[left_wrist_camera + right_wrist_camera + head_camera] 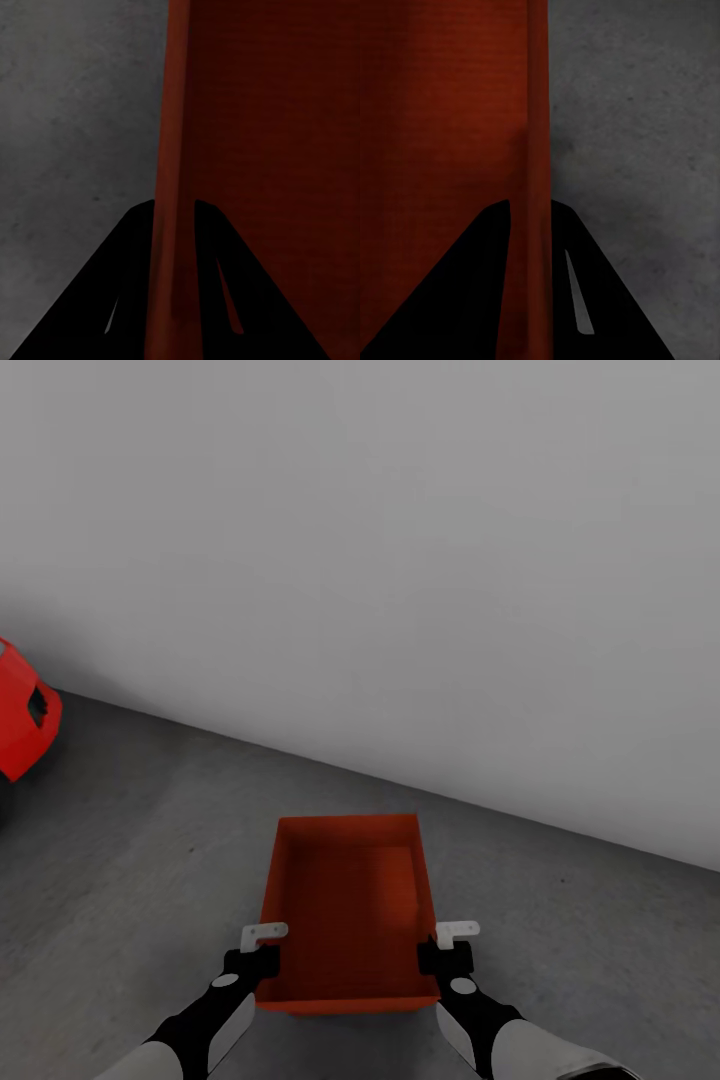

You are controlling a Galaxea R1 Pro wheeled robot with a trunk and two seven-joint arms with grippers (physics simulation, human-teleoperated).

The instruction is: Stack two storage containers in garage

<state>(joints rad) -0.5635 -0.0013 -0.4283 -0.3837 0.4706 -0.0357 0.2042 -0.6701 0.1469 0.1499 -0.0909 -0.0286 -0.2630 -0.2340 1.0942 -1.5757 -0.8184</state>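
Gripping one orange-red storage container (348,905) by its side walls: left gripper (262,950) clenched on left wall, right gripper (448,948) on right wall, above concrete floor (150,830); red car (22,720) far left.

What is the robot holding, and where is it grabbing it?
One storage container: left gripper pinches its left side wall, right gripper its right side wall.

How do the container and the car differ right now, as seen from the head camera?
The storage container sits centred between both grippers, an open box in dull orange-red; the car is brighter red, glossy, cut off at the picture's left edge. The left gripper and right gripper clamp the container's side walls; nothing touches the car. Both are above grey concrete floor.
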